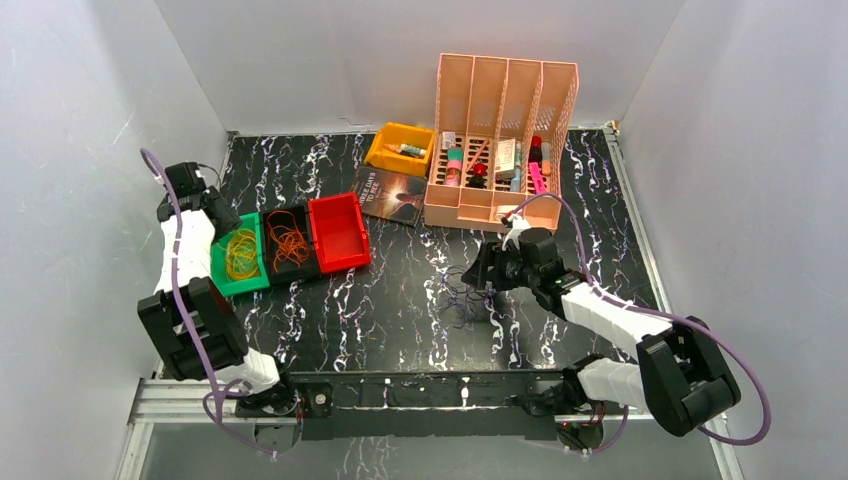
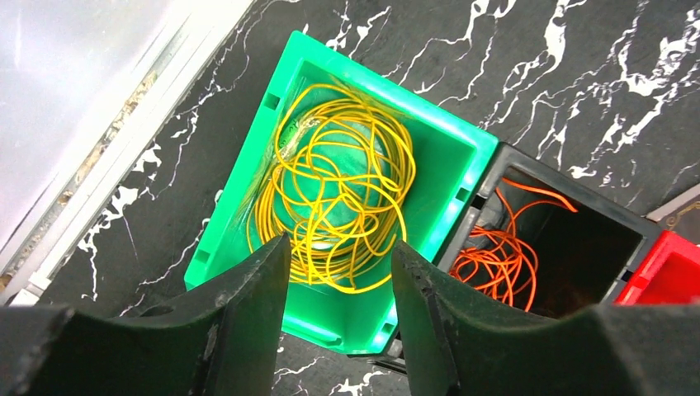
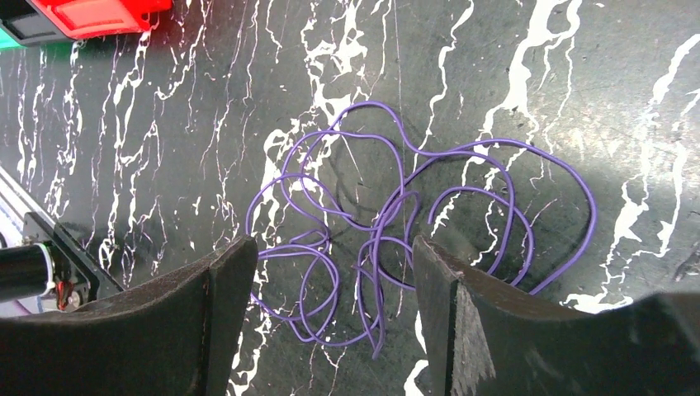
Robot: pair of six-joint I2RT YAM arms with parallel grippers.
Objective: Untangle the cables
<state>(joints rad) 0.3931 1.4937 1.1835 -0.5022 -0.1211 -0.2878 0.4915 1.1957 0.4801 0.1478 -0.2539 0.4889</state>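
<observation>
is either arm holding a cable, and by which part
Nothing is held. The left gripper has its fingers apart above the yellow cable in the green bin; the right gripper has its fingers apart over the purple cable on the table.

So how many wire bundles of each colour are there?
Yellow bundle, in the green bin: 1
Orange bundle, in the black bin: 1
Purple bundle, on the table: 1
Total: 3
</observation>
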